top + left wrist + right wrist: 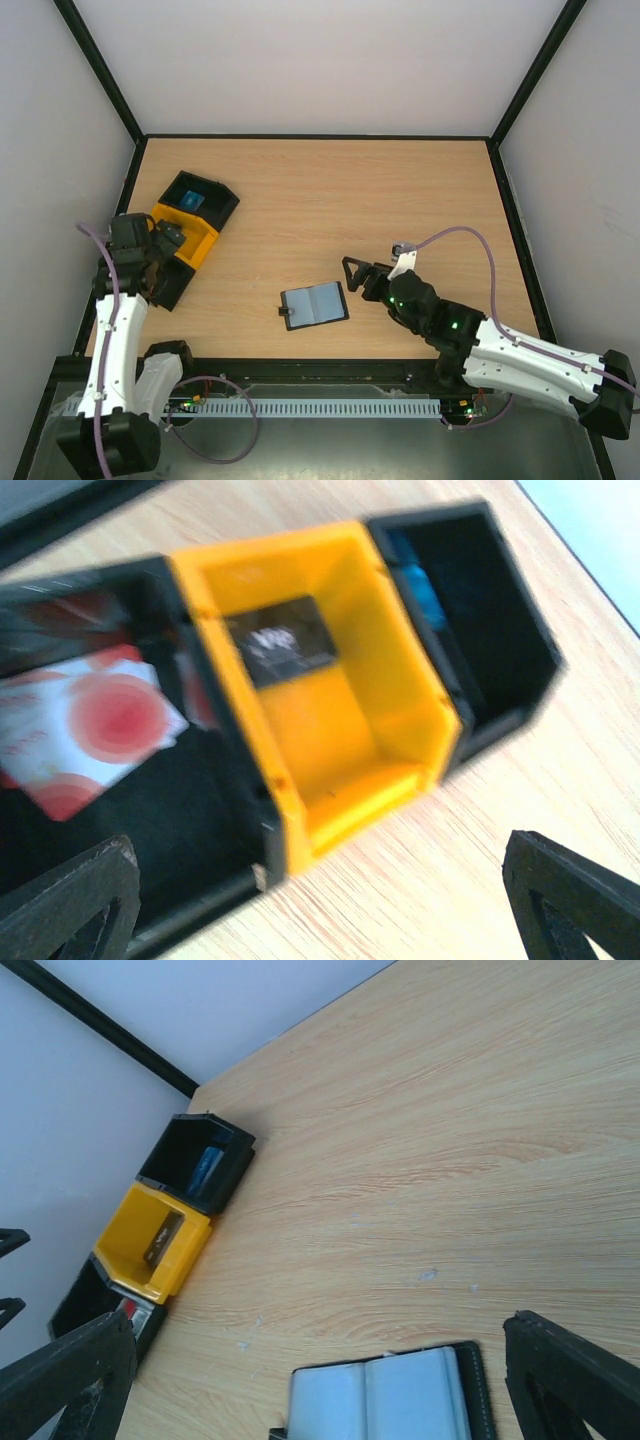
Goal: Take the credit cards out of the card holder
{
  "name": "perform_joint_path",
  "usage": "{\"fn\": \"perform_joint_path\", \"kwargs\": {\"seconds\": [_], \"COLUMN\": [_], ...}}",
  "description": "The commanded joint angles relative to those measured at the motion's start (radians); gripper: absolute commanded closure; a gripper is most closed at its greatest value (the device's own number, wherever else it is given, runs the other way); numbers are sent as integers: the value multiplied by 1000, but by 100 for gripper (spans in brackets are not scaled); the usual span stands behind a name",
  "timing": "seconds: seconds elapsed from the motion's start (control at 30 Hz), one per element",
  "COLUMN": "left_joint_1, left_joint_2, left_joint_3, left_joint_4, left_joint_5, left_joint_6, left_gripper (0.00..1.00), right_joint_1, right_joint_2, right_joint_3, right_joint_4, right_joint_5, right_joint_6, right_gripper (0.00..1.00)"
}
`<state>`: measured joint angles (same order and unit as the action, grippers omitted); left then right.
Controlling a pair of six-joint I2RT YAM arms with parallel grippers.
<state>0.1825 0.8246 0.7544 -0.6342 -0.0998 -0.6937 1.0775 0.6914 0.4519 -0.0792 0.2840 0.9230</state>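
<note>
Black outside and grey-blue inside, the card holder lies spread flat on the wooden table, near the middle. The right gripper is just to its right, fingers far apart, holding nothing. At the left, the left gripper hangs over three trays, fingers far apart too. A red card lies in the near black tray, a dark grey card in the yellow tray, and a blue card in the far black tray.

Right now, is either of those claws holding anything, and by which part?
Nothing. The left gripper and the right gripper are both open and empty.
</note>
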Motion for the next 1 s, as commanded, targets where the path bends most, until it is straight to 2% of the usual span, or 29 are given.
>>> {"fn": "perform_joint_path", "kwargs": {"seconds": [0.0, 0.1, 0.27, 0.37, 0.53, 0.7, 0.97], "left_joint_1": [-97, -170, -393, -564, -838, -930, -934], "left_joint_2": [-20, -13, 4, -4, -3, -7, -116], "left_joint_3": [25, 8, -4, -46, -56, -29, -18], "left_joint_4": [-8, 33, 101, 230, 354, 401, 440], "left_joint_5": [197, 357, 375, 418, 293, 247, 182], "left_joint_6": [73, 114, 123, 91, 51, 62, 82], "left_gripper": [0, 0, 0, 0, 0, 0, 0], "right_joint_1": [0, -1, 0, -1, -1, -1, -1], "right_joint_2": [15, 18, -1, -28, -76, -124, -162], "right_joint_3": [30, 30, 44, 51, 72, 107, 212], "right_joint_4": [-59, -66, -101, -125, -163, -203, -271], "right_joint_5": [81, 84, 108, 123, 138, 144, 150], "right_joint_6": [20, 33, 56, 77, 102, 85, 1], "right_gripper": [2, 2, 2, 2, 2, 2, 2]}}
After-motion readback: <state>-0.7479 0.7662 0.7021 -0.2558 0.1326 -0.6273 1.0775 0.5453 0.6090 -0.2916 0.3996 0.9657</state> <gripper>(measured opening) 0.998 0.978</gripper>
